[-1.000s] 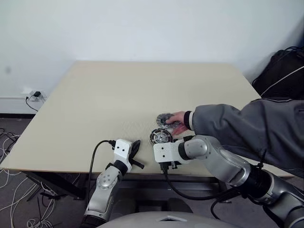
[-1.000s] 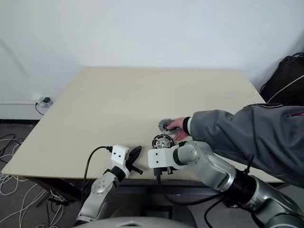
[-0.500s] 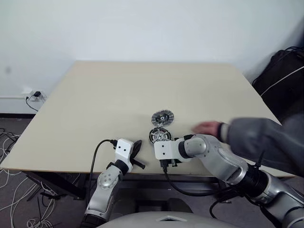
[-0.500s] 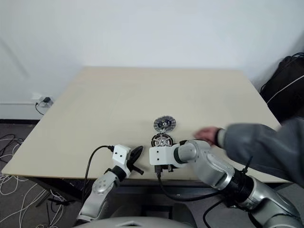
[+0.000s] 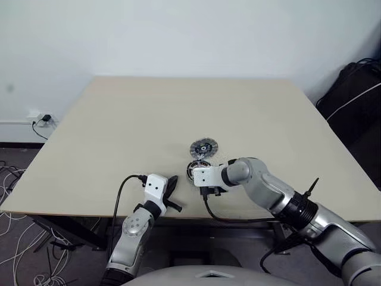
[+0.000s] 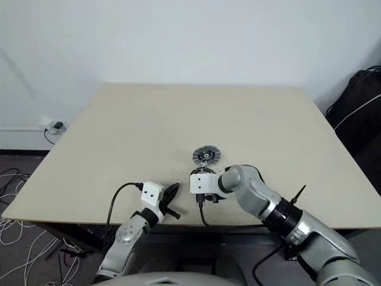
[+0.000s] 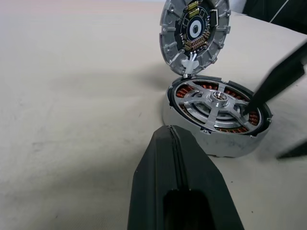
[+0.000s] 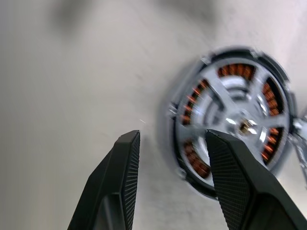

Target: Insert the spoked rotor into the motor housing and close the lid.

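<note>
The grey motor housing (image 7: 216, 117) sits near the table's front edge, with copper windings showing. The spoked rotor (image 7: 213, 103) lies inside it, silver spokes up. The lid (image 7: 194, 31) stands tilted open at the housing's far rim, its ribbed, dark-centred face toward me; it is also visible from above (image 5: 203, 147). My right gripper (image 8: 172, 136) is open and points down at the housing's near-right rim, one finger (image 8: 240, 177) over the rotor and the other over bare table. My left gripper (image 7: 171, 135) is shut and empty, resting a short way left of the housing (image 5: 170, 186).
The beige table (image 5: 149, 119) stretches wide beyond the parts. A black bag (image 5: 357, 89) with cables stands off its right edge. Cables lie on the floor at the left.
The person's hand and grey sleeve have drawn away to the right and out of view, leaving the lid open. My right gripper has moved forward and down over the housing. The left arm has stayed still.
</note>
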`<action>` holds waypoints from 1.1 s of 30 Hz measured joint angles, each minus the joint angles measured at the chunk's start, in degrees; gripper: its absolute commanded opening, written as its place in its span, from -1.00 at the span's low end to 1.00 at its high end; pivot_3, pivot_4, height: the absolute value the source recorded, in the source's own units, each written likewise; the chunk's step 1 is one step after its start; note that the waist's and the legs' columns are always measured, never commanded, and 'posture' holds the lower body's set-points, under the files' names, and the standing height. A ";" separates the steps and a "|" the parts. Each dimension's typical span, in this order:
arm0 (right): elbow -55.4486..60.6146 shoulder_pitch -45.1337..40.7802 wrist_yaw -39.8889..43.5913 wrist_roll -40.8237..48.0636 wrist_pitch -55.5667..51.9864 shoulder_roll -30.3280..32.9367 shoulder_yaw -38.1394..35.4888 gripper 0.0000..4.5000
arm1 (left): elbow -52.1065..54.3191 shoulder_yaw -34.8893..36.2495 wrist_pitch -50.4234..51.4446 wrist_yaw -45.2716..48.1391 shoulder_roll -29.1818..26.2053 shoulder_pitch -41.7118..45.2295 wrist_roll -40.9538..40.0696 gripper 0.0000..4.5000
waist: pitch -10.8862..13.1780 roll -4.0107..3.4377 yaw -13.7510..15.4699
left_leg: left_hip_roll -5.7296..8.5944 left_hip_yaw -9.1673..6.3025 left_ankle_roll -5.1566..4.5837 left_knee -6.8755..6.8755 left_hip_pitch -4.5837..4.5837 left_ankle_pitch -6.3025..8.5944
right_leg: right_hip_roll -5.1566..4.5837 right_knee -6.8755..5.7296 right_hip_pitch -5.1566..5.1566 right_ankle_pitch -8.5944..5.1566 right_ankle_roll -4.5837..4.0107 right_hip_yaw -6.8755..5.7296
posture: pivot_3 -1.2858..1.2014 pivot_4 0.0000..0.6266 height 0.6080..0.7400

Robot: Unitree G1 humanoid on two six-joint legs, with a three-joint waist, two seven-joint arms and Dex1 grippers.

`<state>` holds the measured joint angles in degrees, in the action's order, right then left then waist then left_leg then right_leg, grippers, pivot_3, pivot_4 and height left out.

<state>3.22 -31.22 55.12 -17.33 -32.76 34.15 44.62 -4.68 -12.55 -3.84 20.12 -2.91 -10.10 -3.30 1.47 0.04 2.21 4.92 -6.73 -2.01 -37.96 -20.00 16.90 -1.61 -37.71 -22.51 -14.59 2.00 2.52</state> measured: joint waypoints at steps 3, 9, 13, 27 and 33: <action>-2.46 -0.81 0.76 -0.57 1.25 -0.48 -0.10 0.03 | 0.00 0.13 -0.02 -0.07 0.01 -0.09 -0.04 -1.00 | -0.01 -0.01 -0.01 | 0.00 0.00 0.00 0.01 0.00 0.00 | 0.00 0.00 0.00 0.00 -0.01 0.00 | 0.03 -1.00 1.00; -3.45 -1.09 2.36 -2.03 3.03 -0.36 -0.22 0.03 | 0.00 0.22 -0.04 -0.15 0.07 -0.44 -0.08 -1.00 | -0.02 -0.03 -0.01 | 0.00 0.00 0.00 -0.01 0.01 0.00 | 0.00 -0.03 0.01 0.00 0.00 0.00 | 0.03 -1.00 1.00; -3.46 -1.05 3.72 -3.02 4.03 0.46 -0.34 -0.15 | 0.00 0.25 -0.07 -0.25 0.12 -0.44 -0.08 -1.00 | -0.03 -0.04 0.05 | 0.01 0.00 0.00 -0.01 0.01 0.00 | -0.01 -0.02 0.02 0.00 0.00 0.00 | 0.03 -1.00 1.00; -3.05 1.51 5.06 -5.73 4.71 -0.12 -2.25 -0.96 | 0.00 0.33 -0.13 -0.38 0.49 -0.29 -0.14 -1.00 | -0.24 -0.08 0.14 | 0.01 0.00 0.01 -0.03 0.10 -0.01 | -0.01 -0.04 0.11 0.00 0.01 0.00 | 0.03 -1.00 1.00; -2.84 3.32 4.65 -5.17 2.52 -1.56 -5.06 -0.96 | 0.00 0.29 -0.13 -0.39 0.54 -0.35 -0.14 -1.00 | -0.28 -0.04 0.13 | 0.01 0.00 0.01 -0.04 0.11 -0.01 | -0.01 -0.06 0.12 -0.01 0.03 0.00 | 0.03 -1.00 1.00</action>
<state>0.38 -27.90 59.77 -22.50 -30.24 32.60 39.56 -4.67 -12.26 -3.97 19.73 -2.37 -10.45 -3.44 1.20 -0.01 2.34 4.93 -6.73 -2.00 -38.00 -19.89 16.89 -1.62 -37.77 -22.39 -14.61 2.03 2.52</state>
